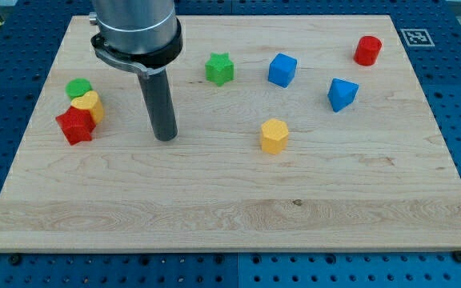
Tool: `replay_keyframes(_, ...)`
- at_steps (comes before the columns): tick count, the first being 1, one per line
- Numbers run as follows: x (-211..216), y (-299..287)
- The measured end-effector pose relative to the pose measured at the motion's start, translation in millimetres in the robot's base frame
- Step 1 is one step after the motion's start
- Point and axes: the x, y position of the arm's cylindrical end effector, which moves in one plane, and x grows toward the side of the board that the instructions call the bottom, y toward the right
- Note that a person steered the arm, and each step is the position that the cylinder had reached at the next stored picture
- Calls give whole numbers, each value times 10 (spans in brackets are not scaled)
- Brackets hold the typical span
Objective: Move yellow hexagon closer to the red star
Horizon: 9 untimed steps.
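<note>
The yellow hexagon (274,135) lies right of the board's middle. The red star (75,125) lies at the view's left, touching a yellow block (88,105) of unclear shape, with a green block (78,88) just above that. My tip (165,138) rests on the board between the two, well left of the yellow hexagon and right of the red star, touching neither.
A green star (220,69) lies at top middle. A blue block (282,70) and a blue block (342,94) lie to the right. A red cylinder (367,50) sits at top right. The wooden board (230,216) lies on a blue perforated table.
</note>
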Motion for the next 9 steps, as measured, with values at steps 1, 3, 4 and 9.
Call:
replay_keyframes(1, 349, 387)
replay_keyframes(3, 835, 1809)
replay_keyframes(4, 680, 2406)
replay_keyframes(9, 324, 1444)
